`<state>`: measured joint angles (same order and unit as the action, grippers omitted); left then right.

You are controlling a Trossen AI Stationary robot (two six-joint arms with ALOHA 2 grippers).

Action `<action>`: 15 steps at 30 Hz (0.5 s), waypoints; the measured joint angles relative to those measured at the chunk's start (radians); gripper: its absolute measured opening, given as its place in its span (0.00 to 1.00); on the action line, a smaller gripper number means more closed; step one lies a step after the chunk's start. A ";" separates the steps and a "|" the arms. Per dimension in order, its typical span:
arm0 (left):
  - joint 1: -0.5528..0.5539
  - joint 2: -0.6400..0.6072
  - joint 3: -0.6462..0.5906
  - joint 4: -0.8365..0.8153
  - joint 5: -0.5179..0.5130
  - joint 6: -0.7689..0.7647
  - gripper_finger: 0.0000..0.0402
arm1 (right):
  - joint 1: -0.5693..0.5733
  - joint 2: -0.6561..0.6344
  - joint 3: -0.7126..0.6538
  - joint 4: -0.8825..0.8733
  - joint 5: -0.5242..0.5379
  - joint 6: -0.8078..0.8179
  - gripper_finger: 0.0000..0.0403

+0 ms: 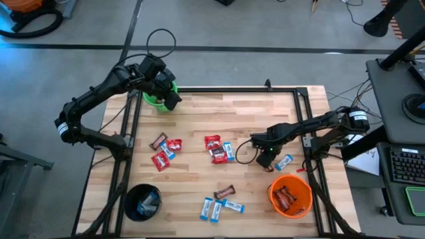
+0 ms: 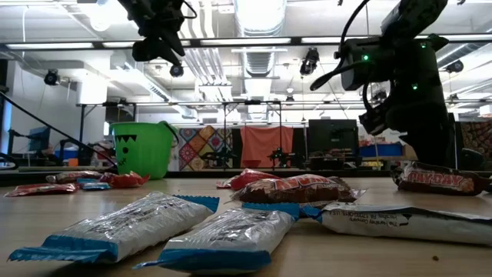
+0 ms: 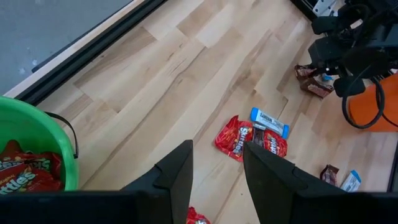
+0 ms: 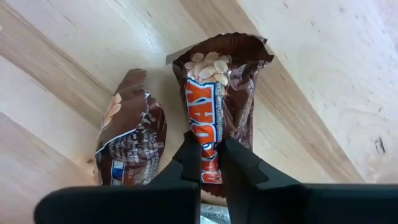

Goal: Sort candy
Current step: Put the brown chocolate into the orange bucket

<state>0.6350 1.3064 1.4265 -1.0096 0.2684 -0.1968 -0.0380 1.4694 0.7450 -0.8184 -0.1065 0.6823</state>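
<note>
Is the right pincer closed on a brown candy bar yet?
Yes, shut on it: the right pincer pinches one end of the brown bar between its fingers.

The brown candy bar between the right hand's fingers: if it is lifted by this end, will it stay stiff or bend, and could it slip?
The brown candy bar probably stays fairly straight, since the wrapper looks filled along its length. It seems light, being small beside the orange bucket. The right hand pinches only one end on glossy wrapper, so the bar may swing or slip.

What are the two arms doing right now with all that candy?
Right gripper shut on brown bar, second brown bar beside it. Left gripper open above green bucket, empty. Nothing in the way.
</note>
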 joint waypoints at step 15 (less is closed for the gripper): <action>0.000 0.000 0.000 0.000 0.000 0.027 0.31 | 0.000 -0.198 -0.002 -0.051 0.009 0.179 0.04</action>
<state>0.6350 1.3064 1.4265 -1.0096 0.2684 -0.1699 -0.0380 1.2714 0.7427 -0.8692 -0.0977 0.8615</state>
